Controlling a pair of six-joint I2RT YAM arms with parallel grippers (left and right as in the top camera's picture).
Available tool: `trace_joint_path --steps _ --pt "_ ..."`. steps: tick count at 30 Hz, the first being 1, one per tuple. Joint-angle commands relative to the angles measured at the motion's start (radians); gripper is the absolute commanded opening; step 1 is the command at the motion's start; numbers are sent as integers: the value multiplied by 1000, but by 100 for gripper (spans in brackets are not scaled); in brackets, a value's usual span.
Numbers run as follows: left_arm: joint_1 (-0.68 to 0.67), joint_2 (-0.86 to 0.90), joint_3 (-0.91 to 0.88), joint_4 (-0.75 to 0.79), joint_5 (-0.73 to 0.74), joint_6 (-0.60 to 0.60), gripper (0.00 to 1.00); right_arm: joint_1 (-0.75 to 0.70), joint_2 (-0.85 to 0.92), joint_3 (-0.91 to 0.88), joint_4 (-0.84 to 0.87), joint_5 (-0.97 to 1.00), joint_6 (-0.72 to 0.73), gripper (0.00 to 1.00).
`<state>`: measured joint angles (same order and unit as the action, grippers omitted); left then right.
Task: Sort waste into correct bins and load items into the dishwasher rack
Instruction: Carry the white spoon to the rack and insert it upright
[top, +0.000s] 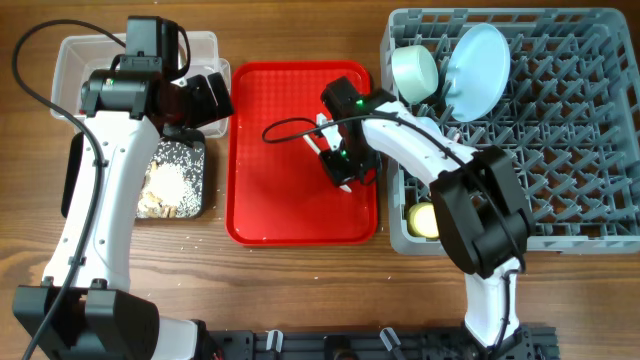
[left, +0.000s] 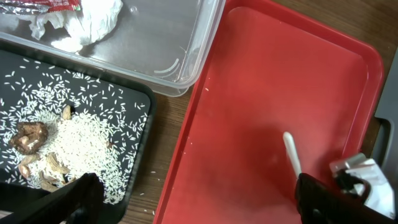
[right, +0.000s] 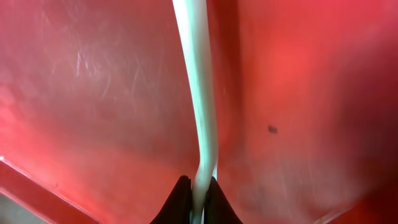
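My right gripper (top: 342, 172) (right: 198, 193) is shut on the handle of a white plastic utensil (right: 198, 74) over the red tray (top: 270, 190); I cannot tell whether it is the fork or the spoon. The utensil also shows in the left wrist view (left: 291, 152). My left gripper (left: 199, 199) is open and empty, above the gap between the black tray (left: 124, 106) and the red tray. Rice and brown scraps (left: 68, 140) lie in the black tray. Crumpled paper (left: 87, 22) and the red packet (left: 43, 5) lie in the clear tub (left: 161, 43).
The grey rack (top: 570, 160) stands at the right and holds the light blue plate (top: 475, 70), the pale green bowl (top: 415, 70) and the yellow cup (top: 424, 220). A few rice grains lie on the wooden table (left: 163, 180). A light blue bowl shows partly beneath my right arm.
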<state>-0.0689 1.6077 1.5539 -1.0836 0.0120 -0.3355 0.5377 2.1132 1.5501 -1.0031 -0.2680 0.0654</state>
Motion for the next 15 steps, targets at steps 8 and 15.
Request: trace_joint_path --steps 8,15 --pt "6 -12 16 2 -10 -12 100 -208 -441 182 -277 234 148 4" --pt "6 -12 16 2 -10 -12 100 -404 -514 130 -433 301 131 4"
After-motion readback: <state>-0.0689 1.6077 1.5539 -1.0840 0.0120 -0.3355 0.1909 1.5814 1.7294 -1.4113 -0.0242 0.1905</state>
